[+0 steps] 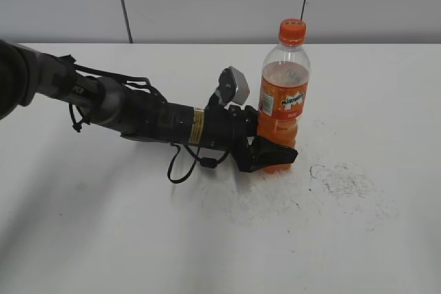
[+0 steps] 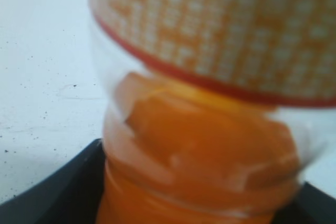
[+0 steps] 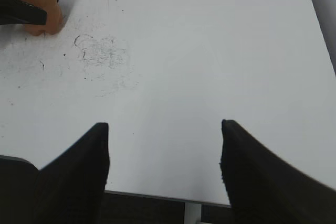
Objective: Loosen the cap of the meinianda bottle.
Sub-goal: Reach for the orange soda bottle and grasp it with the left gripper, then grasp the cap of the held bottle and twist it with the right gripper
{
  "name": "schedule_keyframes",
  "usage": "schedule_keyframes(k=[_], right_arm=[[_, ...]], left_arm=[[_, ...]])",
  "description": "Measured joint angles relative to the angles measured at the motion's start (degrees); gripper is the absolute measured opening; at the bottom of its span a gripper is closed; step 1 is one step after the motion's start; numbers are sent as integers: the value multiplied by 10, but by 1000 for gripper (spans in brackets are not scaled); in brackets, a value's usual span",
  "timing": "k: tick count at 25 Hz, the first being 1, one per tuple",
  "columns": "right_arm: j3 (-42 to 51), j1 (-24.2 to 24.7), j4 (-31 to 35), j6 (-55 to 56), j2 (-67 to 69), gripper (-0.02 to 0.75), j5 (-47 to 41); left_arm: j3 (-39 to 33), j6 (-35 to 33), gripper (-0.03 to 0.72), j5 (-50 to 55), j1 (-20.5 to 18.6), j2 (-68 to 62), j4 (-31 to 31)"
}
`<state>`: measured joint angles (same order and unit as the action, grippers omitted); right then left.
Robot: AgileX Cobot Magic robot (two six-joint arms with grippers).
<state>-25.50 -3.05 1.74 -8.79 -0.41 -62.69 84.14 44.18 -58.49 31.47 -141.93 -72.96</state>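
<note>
Right of centre in the exterior view, the bottle (image 1: 283,101) stands upright on the desk (image 1: 386,239), left gripper (image 1: 270,152) with jaws around its lower body, likely bracing it; whether they clamp I cannot tell. Cap (image 1: 292,32) sits untouched on top; right gripper (image 3: 164,156) hangs open over bare desk, free to twist.

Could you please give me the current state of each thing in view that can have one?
cap: screwed on the bottle, untouched.
meinianda bottle: upright on the table, partly full.
left hand: around the bottle's lower body, jaws either side.
right hand: open, empty, apart from the bottle.
</note>
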Motion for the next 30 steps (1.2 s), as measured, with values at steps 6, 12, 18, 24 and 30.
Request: schedule_keyframes(k=[6,12,18,24,30], right_arm=[[0,0,0,0,0,493,0],[-2,0,16,10,0,493,3],[-31,0,71,38,64,493,35],[-106,0,148,37,242,493,92],[-221,0,308,-51,449,493,111]], left_arm=[[0,-4,563,-13,0,-3,-2],[0,-41,562,-17,0,-3,-7],[0,-48,562,-16,0,-3,-7],[0,-48,559,-16,0,-3,-7],[0,-48,559,-16,0,-3,-6]])
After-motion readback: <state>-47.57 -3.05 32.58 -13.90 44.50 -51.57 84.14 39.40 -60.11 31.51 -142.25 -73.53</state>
